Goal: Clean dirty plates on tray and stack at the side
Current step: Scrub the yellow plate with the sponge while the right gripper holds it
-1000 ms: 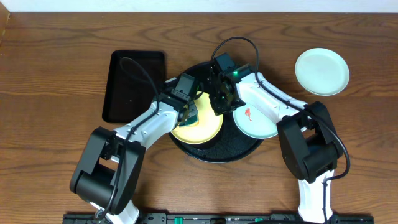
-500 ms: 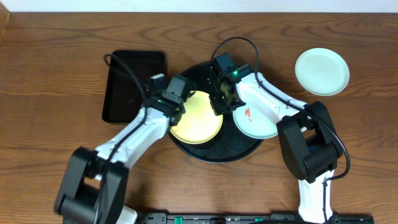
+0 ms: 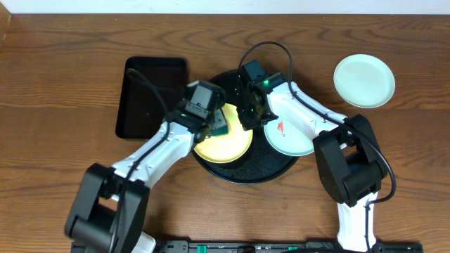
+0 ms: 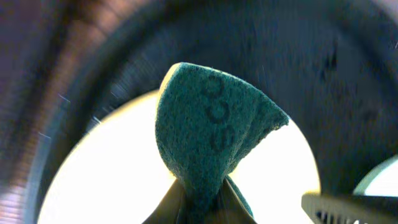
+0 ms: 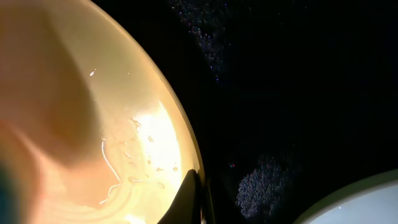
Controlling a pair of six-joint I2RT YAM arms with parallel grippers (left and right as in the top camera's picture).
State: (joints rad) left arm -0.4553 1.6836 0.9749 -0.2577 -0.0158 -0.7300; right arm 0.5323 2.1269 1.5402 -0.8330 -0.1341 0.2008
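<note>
Moved: your left hand has lifted a little over the yellow plate. The sponge shows again over the far half. The right hand and all three plates have not shifted.
Yellow plate: it lies on the round tray, left of centre. It looks glossy, with thin wet streaks near the rim in the right wrist view.
Left hand: clamped on the folded green sponge, which stands over the plate. I cannot tell whether it is touching the plate.
Right hand: fingers together, pinched on the yellow plate's right rim to steady it.
Doing it well: keep that rim pinch firm and press the sponge flat. Work short strokes across the whole face, and stay clear of your own right fingers.
Next plate: the smeared mint plate overlaps the tray's right rim, just beside the right hand, with its red mark still on it.
Side: the clean mint plate sits alone on the table at the far right, so the stack probably goes there.
Room: the oblong tray is just left of the round one. The arms crowd the middle, and there is open wood to the right.
</note>
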